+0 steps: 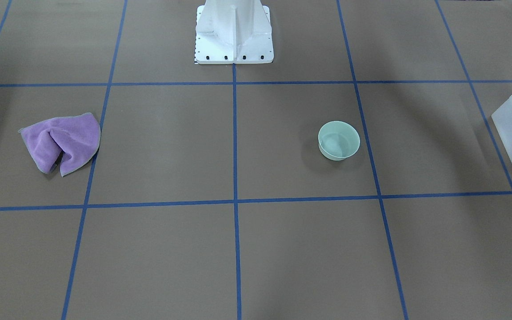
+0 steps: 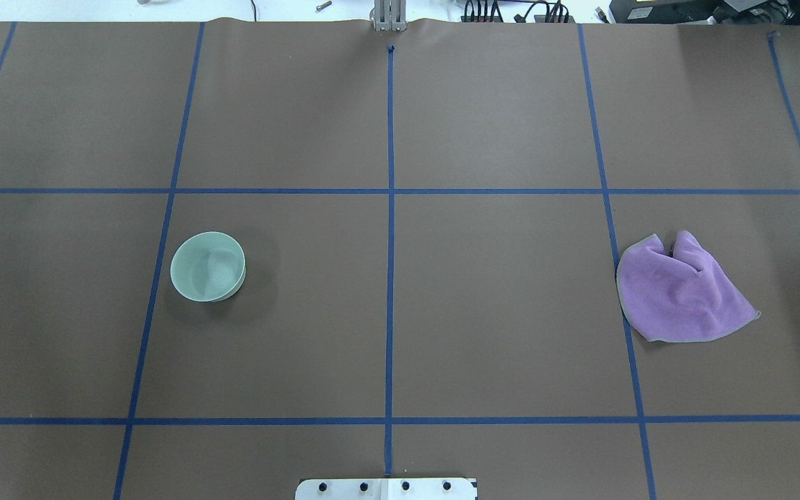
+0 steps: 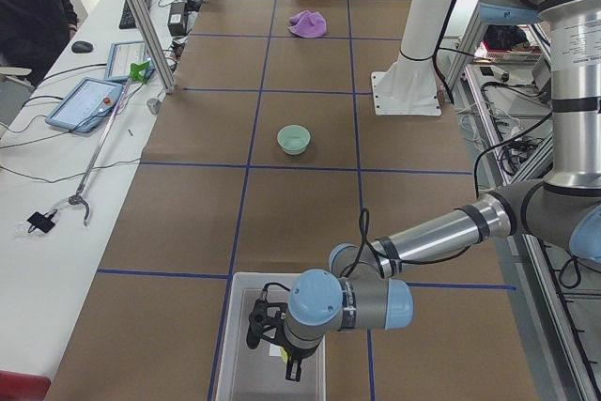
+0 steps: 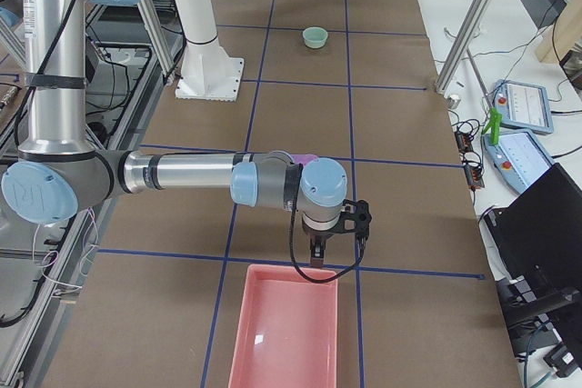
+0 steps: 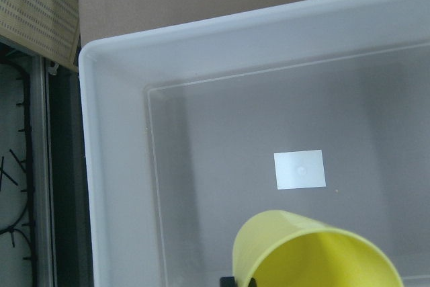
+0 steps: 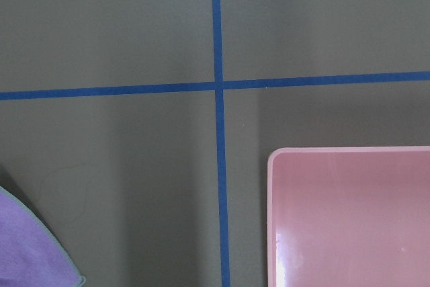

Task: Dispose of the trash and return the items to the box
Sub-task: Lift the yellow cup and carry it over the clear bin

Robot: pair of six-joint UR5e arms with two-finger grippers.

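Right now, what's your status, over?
Left gripper above the box, yellow cup below; jaws shut on it. Right gripper by pink tray; jaws unclear. Green bowl on table, not boxed.

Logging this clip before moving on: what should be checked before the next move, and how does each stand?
1. Bowl upright on open table: ok.
2. Bowl inside box: not ok.
3. Yellow cup over box floor: ok; released: no.
4. Left hand above box: ok; open or shut: shut.
5. Right hand away from bowl, beside pink tray: ok.
6. Cloth put away: not ok, lying on table.
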